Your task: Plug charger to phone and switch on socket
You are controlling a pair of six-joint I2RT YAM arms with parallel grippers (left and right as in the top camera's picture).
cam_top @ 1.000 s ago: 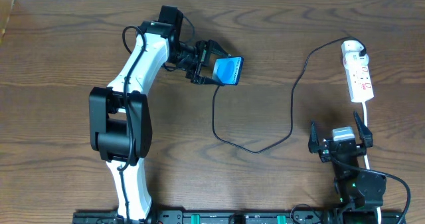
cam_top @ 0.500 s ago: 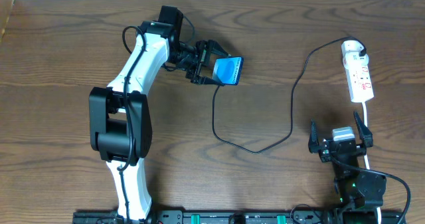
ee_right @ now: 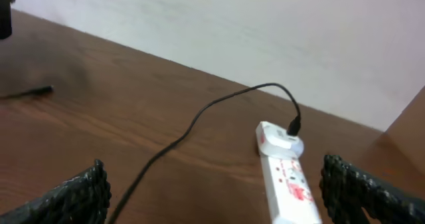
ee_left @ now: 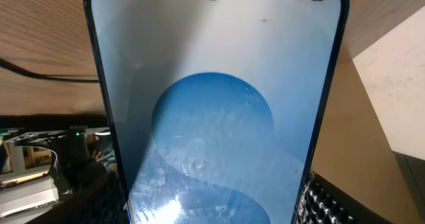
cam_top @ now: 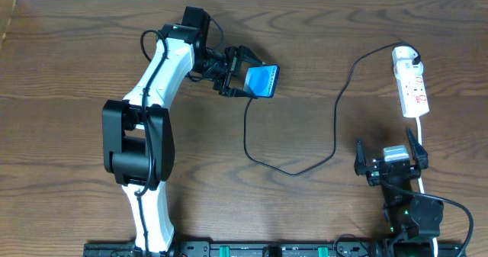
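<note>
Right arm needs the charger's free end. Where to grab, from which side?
Take the charger on the straight run nearest the phone, close behind its plug, from above, the right pincer straddling it. It lies flat on the table there, so a side approach would likely get no purchase.

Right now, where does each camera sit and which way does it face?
Overhead: fixed above the table, looking straight down; both arms, phone, charger and socket show.
Left wrist: on the left pincer, close against the phone's screen; one finger pad at each side edge.
Right wrist: behind the open right pincer, looking along the table at the socket; both fingers frame it.
Shared: overhead and right wrist both show socket and charger.
</note>
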